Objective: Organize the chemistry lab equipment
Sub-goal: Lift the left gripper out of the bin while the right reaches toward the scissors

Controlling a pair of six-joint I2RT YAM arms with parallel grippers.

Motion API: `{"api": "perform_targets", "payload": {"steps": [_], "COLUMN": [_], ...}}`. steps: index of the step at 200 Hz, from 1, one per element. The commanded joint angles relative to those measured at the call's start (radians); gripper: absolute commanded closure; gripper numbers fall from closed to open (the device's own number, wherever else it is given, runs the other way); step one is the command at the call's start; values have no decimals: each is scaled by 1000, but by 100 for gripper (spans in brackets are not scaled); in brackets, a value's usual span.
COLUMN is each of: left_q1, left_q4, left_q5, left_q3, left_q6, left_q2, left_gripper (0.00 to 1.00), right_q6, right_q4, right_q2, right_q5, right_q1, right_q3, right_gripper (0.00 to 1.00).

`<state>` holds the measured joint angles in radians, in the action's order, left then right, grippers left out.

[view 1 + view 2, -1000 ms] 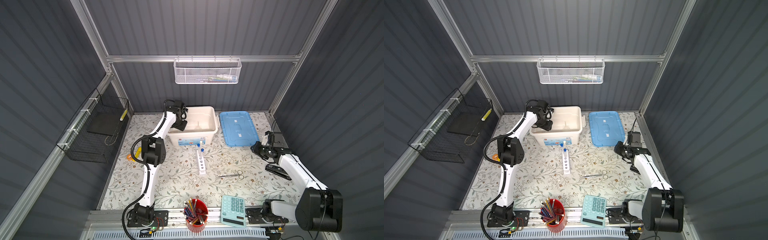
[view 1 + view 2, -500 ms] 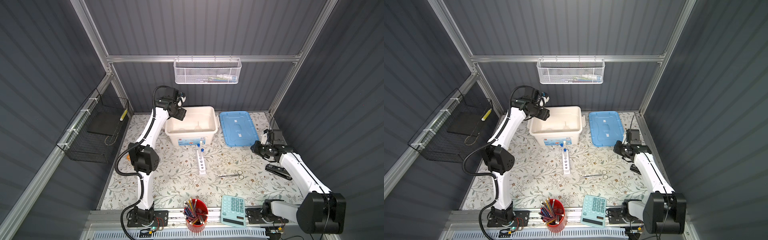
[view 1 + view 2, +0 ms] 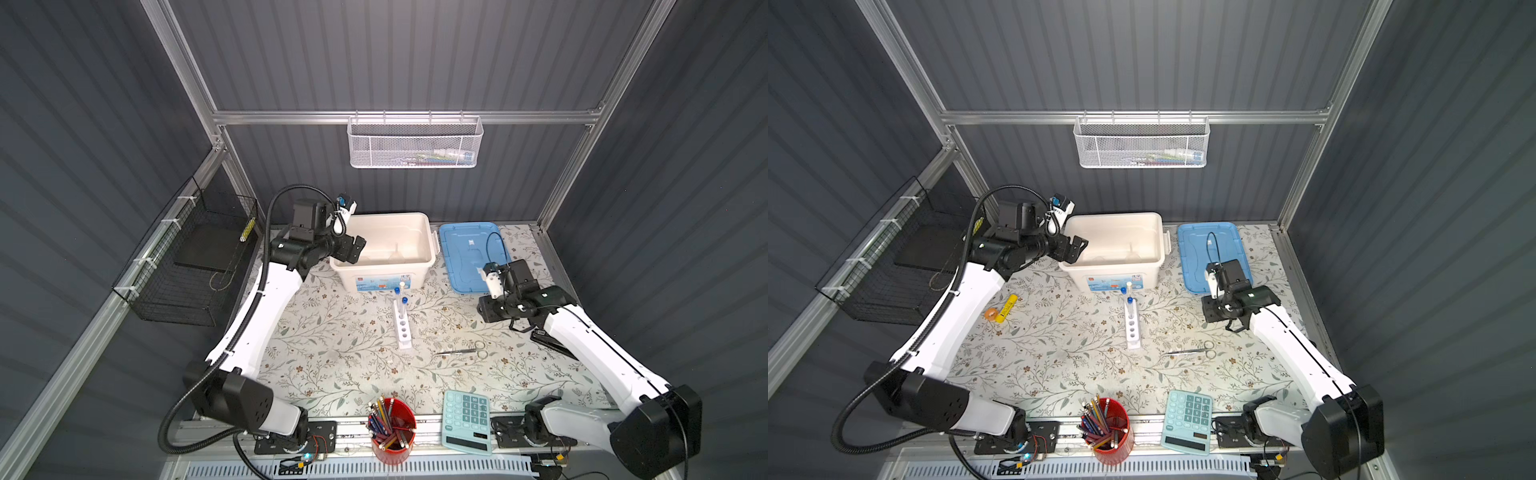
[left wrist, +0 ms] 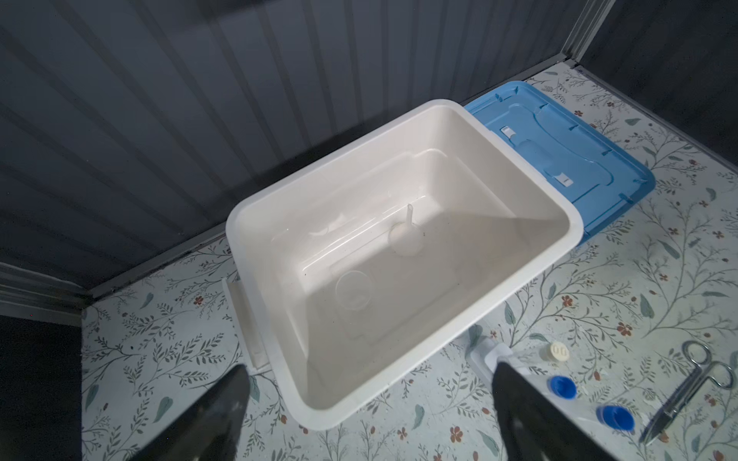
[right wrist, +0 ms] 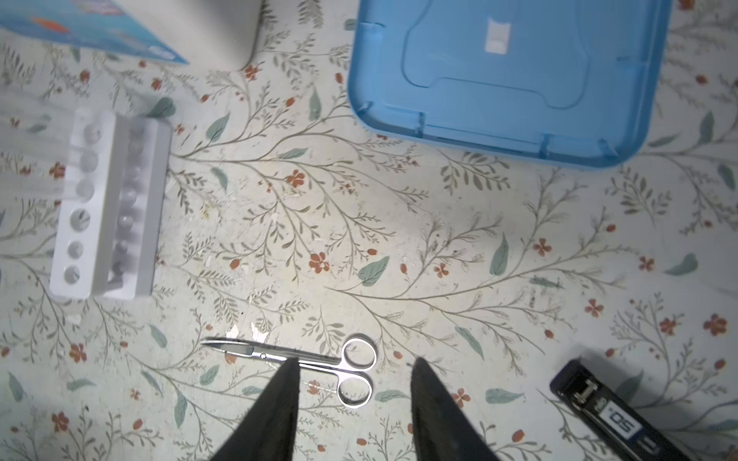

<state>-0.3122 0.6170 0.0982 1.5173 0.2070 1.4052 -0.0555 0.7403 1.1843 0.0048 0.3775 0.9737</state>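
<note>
Where ribbed grey walls [image 3: 415,62] close it in, a flat floral-printed tabletop [image 3: 332,353] is seen. The left gripper [image 4: 369,371] and right gripper [image 5: 355,361] are both held open, empty.

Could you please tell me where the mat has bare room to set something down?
Widest: between white rack, yellow marker and red cup. Smaller: between scissors and calculator. Crowded: around the bin, tubes and blue lid.
</note>
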Motion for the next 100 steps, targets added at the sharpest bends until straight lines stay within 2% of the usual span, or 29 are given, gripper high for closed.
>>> {"api": "perform_targets", "payload": {"steps": [1,28,56,100], "left_q1": [8,21,28,33], "left_q4": [-168,-231,-299,-319], "left_q5": [-12,-46,-42,-19], "left_q3": [-114,-244,-336,-355], "left_q6": [3,-6,-46,-67], "left_q2": [-94,-175,-205,-191], "left_gripper": [2,1,0,0], "right_q6": [159,237,273,258], "right_q4": [53,44,27,-92], "right_q2": [-21,-3,70,170], "right_q5": [47,-1,5,-58], "right_q1": [78,173,265,305], "right_q3": [-38,-81,-113,-180], "right_gripper": [52,52,52,55]}}
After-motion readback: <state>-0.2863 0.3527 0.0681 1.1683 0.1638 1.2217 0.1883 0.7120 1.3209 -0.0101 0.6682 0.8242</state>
